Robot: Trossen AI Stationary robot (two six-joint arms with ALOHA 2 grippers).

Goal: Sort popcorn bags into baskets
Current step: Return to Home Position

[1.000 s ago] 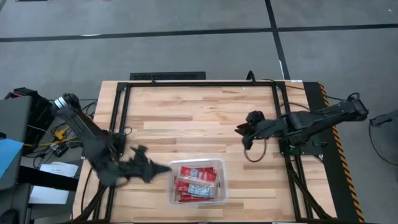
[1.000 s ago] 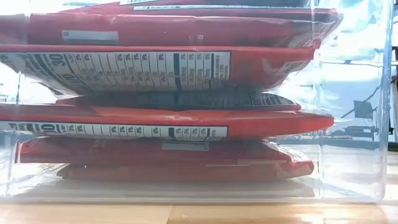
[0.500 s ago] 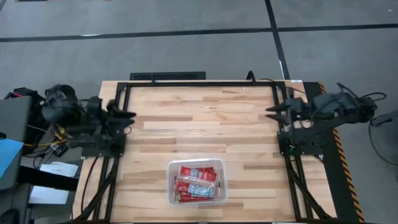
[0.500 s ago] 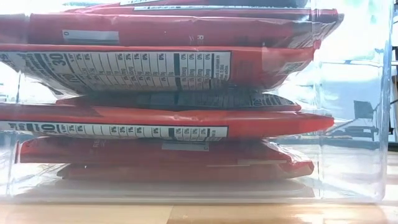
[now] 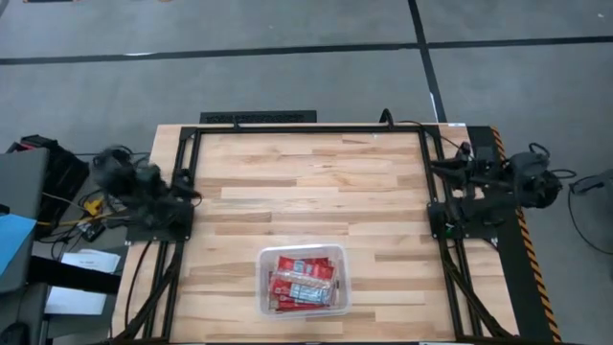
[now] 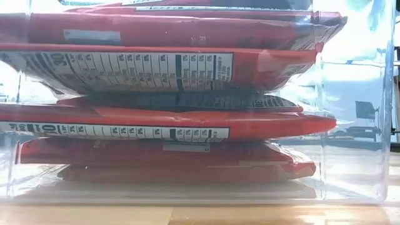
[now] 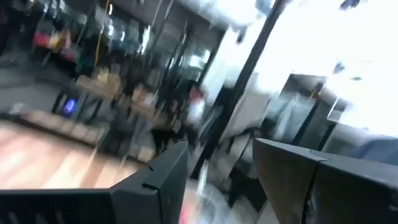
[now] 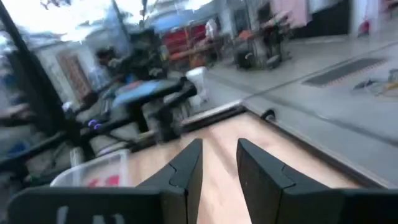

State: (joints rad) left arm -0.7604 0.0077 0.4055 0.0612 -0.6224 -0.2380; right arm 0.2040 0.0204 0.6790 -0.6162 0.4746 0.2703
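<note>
The clear plastic bin [image 5: 304,280] stands on the table near its near edge, and in the low view its wall [image 6: 356,125] fills the picture. Several red popcorn bags [image 5: 302,278] lie stacked flat inside it, their label panels [image 6: 125,65] showing through the wall. The bin also shows far off in the right wrist view [image 8: 93,171]. My left gripper [image 5: 184,187] is drawn back at the table's left edge, open and empty [image 7: 221,168]. My right gripper [image 5: 441,170] is drawn back at the right edge, also open and empty [image 8: 219,158].
A black metal frame [image 5: 306,129] runs along the far edge and both sides of the wooden table [image 5: 306,192]. Cables and boxes [image 5: 57,240] sit off the left side. The room's clutter shows beyond the table in both wrist views.
My left gripper has left the spot just left of the bin, risen and pulled back to the table's left edge. My right gripper has pulled back from the table's right-middle to the right edge. Both arms have folded up. The bin and bags have stayed put.
</note>
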